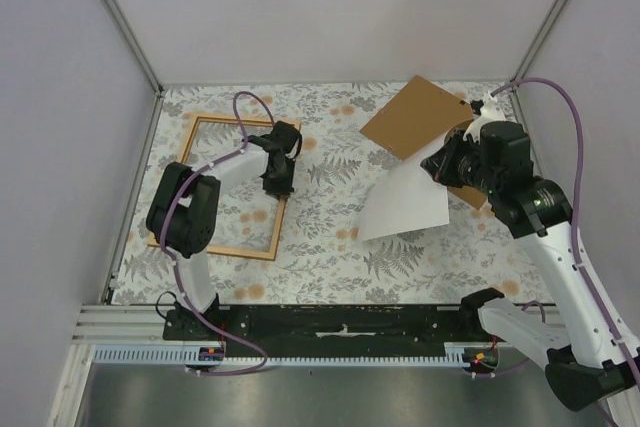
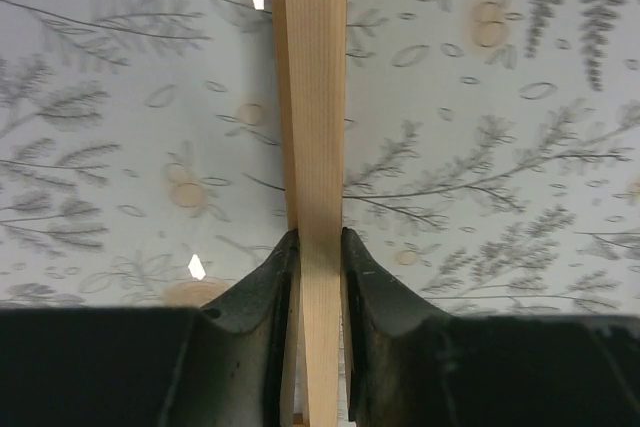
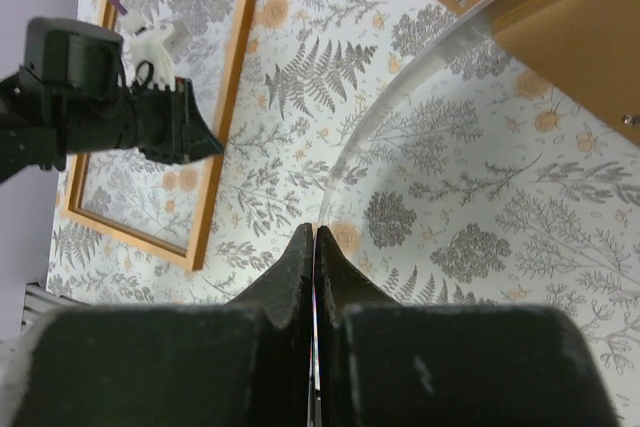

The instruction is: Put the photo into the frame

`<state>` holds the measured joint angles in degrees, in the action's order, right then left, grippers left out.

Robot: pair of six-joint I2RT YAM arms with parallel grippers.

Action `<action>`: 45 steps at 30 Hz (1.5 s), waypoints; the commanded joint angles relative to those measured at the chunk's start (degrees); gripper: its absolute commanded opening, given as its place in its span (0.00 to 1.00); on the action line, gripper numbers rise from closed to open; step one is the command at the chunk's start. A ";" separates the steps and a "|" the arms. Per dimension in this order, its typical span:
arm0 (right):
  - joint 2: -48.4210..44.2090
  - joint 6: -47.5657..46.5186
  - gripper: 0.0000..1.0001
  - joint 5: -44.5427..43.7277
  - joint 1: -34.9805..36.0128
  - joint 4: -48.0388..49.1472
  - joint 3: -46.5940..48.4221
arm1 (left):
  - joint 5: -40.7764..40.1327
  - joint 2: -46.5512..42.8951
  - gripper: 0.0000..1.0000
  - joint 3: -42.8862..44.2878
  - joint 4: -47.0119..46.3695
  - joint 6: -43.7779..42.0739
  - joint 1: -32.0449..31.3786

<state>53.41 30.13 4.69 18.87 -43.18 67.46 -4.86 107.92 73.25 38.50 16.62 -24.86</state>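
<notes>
The frame [image 1: 214,120] is lying flat on the left side of the fern-patterned table [image 1: 330,247]. The left claw [image 2: 318,243] is clenching the frame's right rail, one finger pressing each side of the light wood. On the right side of the table, the right claw [image 3: 314,233] is pinching an edge of the photo [image 1: 405,205] between closed fingers. The sheet is showing its white face upward and curving down toward the table, well apart from the frame. The brown backing board [image 1: 412,115] is lying at the far right, partly under the photo and the right arm.
</notes>
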 commanded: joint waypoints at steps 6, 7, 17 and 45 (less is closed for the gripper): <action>4.51 -2.36 0.03 -3.90 -0.50 0.73 11.81 | 6.88 -2.45 0.15 -1.88 -11.59 27.47 -10.46; 5.03 -2.36 0.03 -3.98 -0.42 0.55 12.51 | 6.71 -2.01 0.15 -2.23 -13.00 30.11 -11.34; 8.03 -2.79 0.03 -3.37 -0.59 0.73 16.47 | 7.50 4.40 0.17 6.19 -16.09 40.16 -18.20; 27.46 8.62 0.00 11.83 17.69 29.35 14.48 | 10.58 -27.94 0.62 0.49 2.02 13.88 17.56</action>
<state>81.87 35.31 15.33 34.33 -24.51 84.93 4.67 83.00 72.36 37.63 36.80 -8.91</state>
